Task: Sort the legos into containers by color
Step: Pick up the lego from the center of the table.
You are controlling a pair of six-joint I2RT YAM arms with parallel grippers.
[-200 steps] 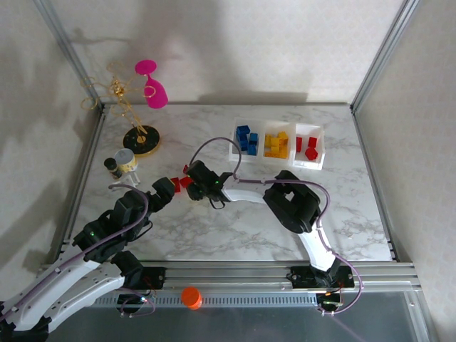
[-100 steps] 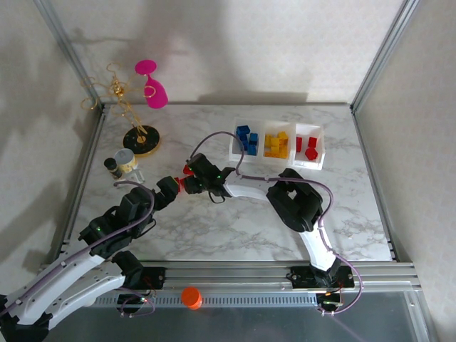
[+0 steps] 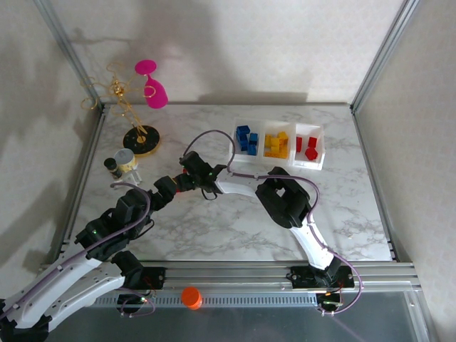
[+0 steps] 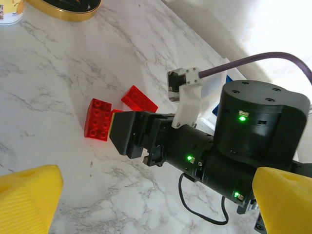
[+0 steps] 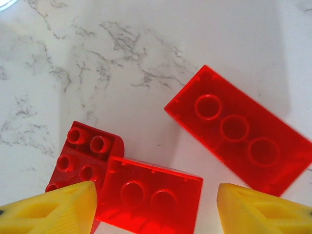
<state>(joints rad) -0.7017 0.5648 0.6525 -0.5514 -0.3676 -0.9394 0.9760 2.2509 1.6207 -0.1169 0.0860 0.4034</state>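
Three red Lego bricks lie clustered left of the middle of the table. The right end effector stands open astride one upturned brick. It looks light, rigid and glossy, so pinch its flat side walls squarely. The left end effector gapes empty.

— The loose legos?
— Three red ones on the marble, left of the trays. An opaque brick sits studs up, touching a short opaque brick. A long opaque brick lies just beside them. The short and long ones lie hollow side up.
— The trays?
— Blue legos left, yellow legos middle, red legos right.
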